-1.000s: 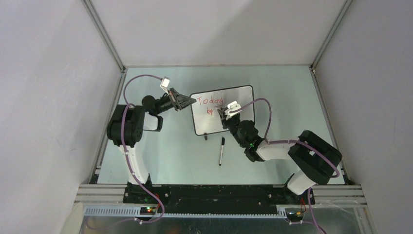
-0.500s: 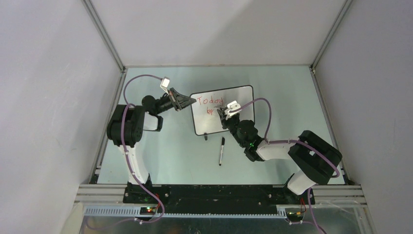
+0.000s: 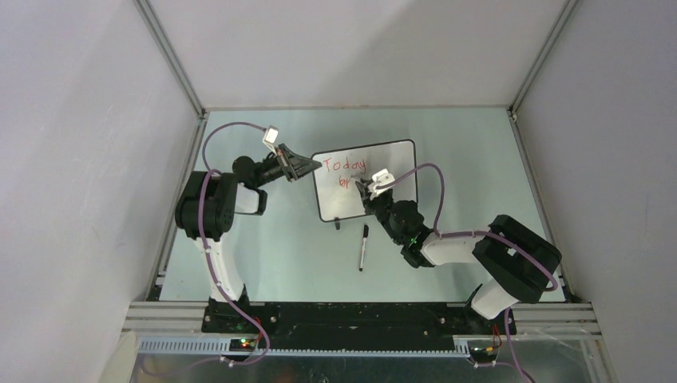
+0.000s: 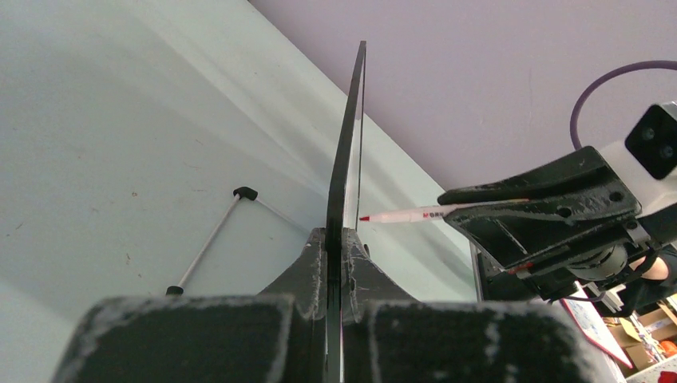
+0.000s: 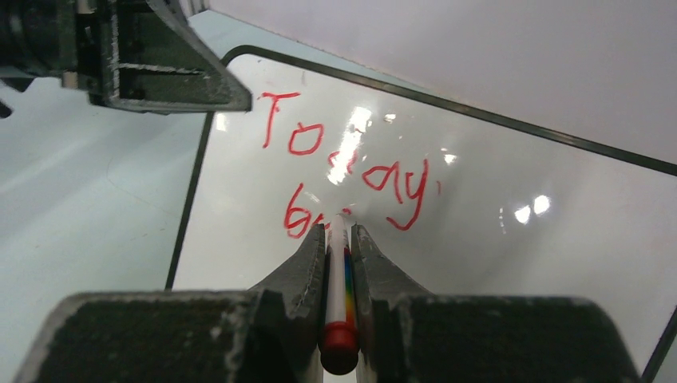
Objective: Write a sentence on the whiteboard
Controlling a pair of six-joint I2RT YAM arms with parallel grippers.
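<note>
A black pen (image 3: 363,247) lies unused on the bench (image 3: 279,263). The right pincer (image 5: 338,233), clenched on the red marker (image 5: 338,279), has barely moved, and the sentence (image 3: 345,167) still reads "Today br". The left pincer (image 3: 307,166) grasps the edge of the whiteboard (image 3: 395,159), which stands mid-bench. Much writing remains, I think.

The pale green table (image 3: 447,136) is boxed in by plain grey-white panels: a back wall (image 3: 351,48), a left wall (image 3: 72,175) and a right wall (image 3: 615,159). An aluminium post (image 3: 169,56) marks the left rear corner, and a second post (image 3: 545,52) marks the right one. Along the near edge runs a black rail (image 3: 359,315), with a slotted pale strip (image 3: 319,345) below it. The light is soft and even, leaving a faint sheen on the tabletop. Beyond the enclosure, low in the left wrist view, lies some clutter (image 4: 639,327), possibly cardboard boxes.
</note>
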